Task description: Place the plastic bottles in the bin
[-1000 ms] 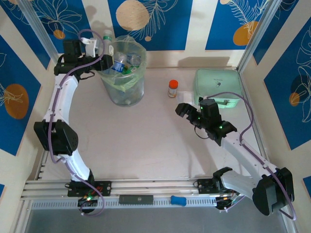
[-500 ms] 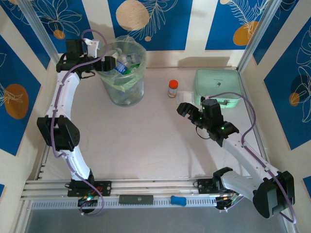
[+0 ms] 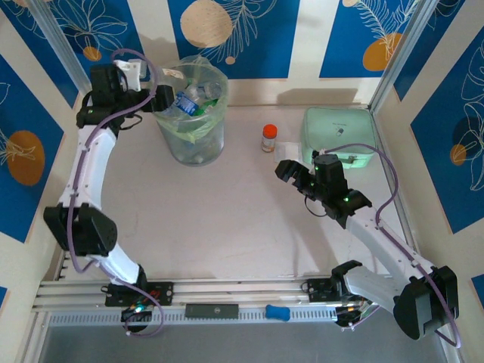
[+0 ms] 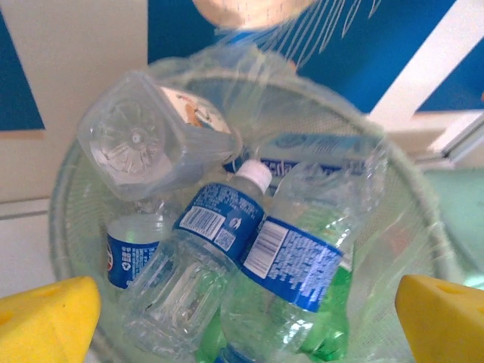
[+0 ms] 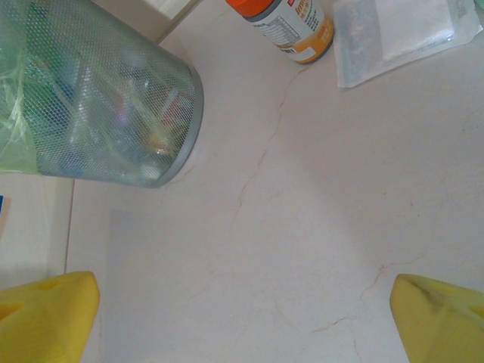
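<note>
**Bottles down, claw wide over the bin**

The left gripper (image 4: 246,318) hangs at the rim of the tall round pale-green translucent bin (image 3: 198,144), jaws spread wide and empty. The clear blue-labelled plastic bottles (image 4: 219,242) lie piled inside it, directly below, the top one slanting cap-away. The right gripper (image 3: 291,172), also wide and empty, sits well right of the bin, so the left arm is nearer.

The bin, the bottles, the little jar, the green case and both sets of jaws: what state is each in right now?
Bin: upright, bag-lined, piled nearly to the rim.
Bottles: heaped inside the bin, lying at all angles.
Orange-capped jar: upright on the table, cap on.
Green case: closed, lying flat.
Clear packet: flat on the table beside the jar.
Left jaws: wide open, empty, over the bin.
Right jaws: wide open, empty, above bare table.
</note>
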{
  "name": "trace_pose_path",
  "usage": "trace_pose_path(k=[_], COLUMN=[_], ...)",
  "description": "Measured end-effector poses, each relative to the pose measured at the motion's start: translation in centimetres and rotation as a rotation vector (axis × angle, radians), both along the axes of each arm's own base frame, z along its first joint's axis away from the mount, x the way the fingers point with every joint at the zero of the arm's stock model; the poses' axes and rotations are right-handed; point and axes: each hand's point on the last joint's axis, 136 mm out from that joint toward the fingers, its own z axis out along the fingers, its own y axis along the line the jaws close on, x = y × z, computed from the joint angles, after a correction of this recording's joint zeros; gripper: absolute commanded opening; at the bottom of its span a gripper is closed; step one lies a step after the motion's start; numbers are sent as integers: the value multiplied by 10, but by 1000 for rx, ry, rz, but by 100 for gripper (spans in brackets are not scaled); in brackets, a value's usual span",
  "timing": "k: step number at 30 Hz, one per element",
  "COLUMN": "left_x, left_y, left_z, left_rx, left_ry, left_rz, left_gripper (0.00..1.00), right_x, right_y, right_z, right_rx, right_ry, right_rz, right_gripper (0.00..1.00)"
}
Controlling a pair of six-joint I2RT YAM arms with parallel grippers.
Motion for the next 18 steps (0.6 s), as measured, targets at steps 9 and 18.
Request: trace_pose_path(k=[9,18], left_x=[-56,-96], left_y=[12,26], left_z=[19,-73], left_rx=[-142,-211], left_ry=[-166,-50], left_rz=[120,239], left_gripper=[99,99], right_x=[2,13], right_y=[0,-5], right_z=[-7,-23], right_rx=[-10,-73], right_ry=[17,29], right_rz=[-4,-7], right_gripper=[99,99])
